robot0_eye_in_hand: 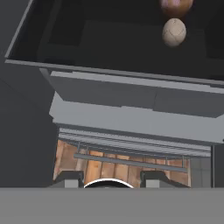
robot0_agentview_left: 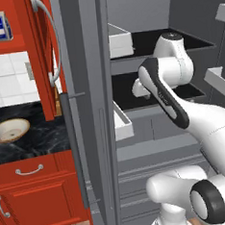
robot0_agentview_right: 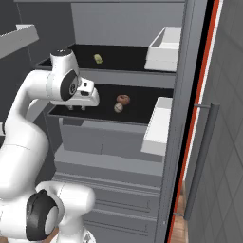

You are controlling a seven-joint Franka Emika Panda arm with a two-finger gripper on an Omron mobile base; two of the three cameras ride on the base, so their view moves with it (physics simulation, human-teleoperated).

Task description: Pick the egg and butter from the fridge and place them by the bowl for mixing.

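Fridge [robot0_agentview_right: 118, 142] shelves, hand [robot0_agentview_right: 77, 107] open, empty

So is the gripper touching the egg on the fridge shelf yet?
Apart. The right base view shows the gripper at the shelf's front left, with bare dark shelf between it and the egg.

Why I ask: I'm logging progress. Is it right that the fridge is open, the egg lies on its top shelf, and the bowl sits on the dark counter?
Not quite. The right base view shows the egg on the middle shelf of the open fridge, not the top. The bowl does sit on the dark counter.
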